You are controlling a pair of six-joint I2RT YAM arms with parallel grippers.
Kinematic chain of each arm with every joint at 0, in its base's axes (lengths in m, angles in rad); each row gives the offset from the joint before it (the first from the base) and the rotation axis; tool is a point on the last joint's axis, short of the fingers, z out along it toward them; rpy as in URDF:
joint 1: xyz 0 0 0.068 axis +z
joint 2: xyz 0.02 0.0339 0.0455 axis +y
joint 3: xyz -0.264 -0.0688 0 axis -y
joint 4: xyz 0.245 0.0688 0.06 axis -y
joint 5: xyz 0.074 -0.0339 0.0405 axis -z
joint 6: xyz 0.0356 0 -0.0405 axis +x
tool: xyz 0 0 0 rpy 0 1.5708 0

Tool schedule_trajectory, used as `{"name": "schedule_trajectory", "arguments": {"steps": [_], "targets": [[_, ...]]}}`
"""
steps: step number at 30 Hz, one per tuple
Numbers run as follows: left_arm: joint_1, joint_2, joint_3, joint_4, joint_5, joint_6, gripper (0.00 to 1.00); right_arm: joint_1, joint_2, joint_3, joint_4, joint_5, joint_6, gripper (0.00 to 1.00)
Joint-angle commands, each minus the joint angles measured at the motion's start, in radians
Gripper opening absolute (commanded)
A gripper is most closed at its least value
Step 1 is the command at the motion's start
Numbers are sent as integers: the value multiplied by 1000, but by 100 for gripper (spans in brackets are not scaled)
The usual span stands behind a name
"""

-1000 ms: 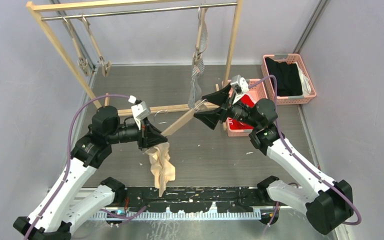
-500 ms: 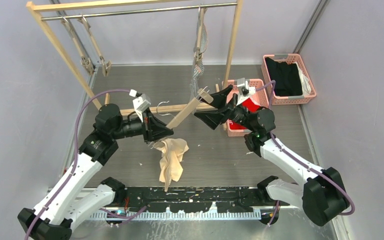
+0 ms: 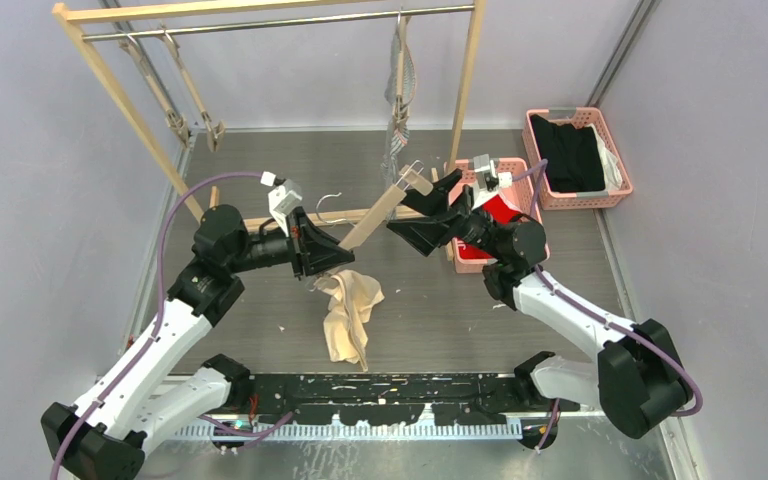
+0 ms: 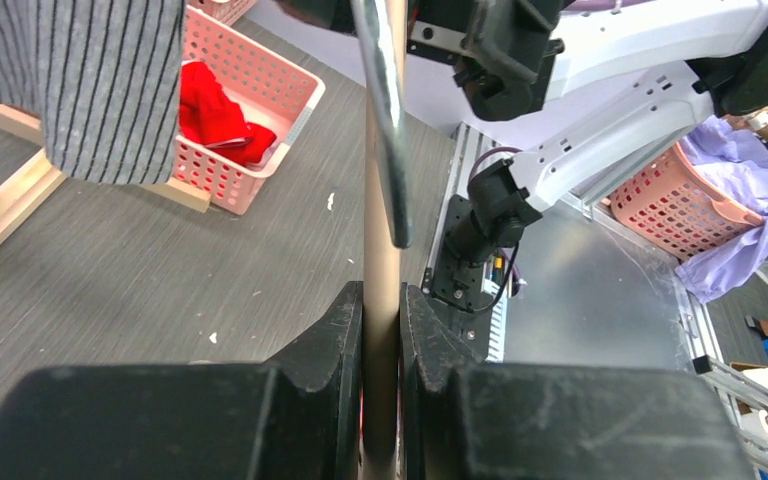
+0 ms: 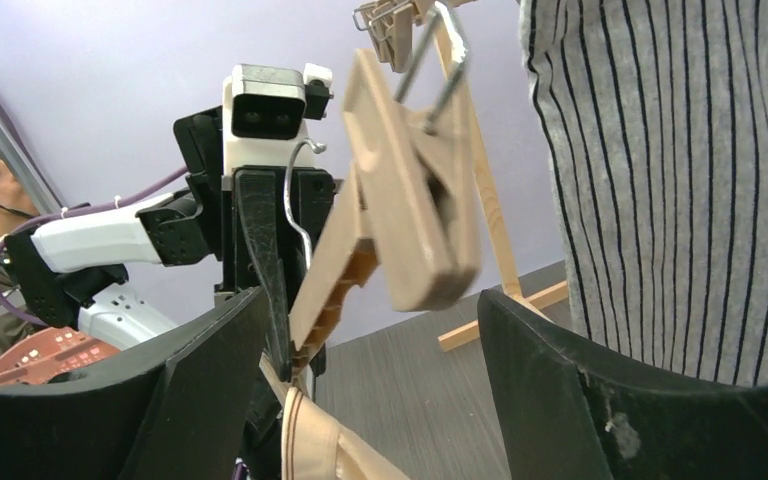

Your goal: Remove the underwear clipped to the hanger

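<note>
Left gripper point(image 3: 328, 262): clamped tight on the low end of the wooden hanger point(image 3: 375, 215).
Right gripper point(image 3: 398, 217): jaws wide apart, the upper clip point(image 5: 415, 200) between them.
Hanger axis: slanted, low at left, rising to the right.
Beige underwear point(image 3: 350, 315): hanging crumpled under the left gripper, long axis pointing down.
Striped underwear point(image 3: 395, 145): hanging straight down from the rail point(image 3: 290, 22).
Red underwear point(image 3: 490, 212): lying in a pink basket point(image 3: 470, 262).

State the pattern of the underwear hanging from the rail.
Hanging underwear: grey with thin dark stripes, clearest in right wrist view.
</note>
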Motion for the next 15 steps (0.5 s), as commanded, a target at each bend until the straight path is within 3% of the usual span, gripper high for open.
{"name": "schedule_trajectory", "arguments": {"steps": [1, 13, 15], "targets": [[-21, -3, -5, 145, 44, -42, 0, 12, 24, 31, 105, 14, 28, 81], [-79, 16, -35, 144, 22, -34, 0, 62, 34, 73, 51, 26, -21, 66], [-86, 20, -35, 147, 16, -35, 0, 68, 36, 82, 33, 27, -33, 49]]}}
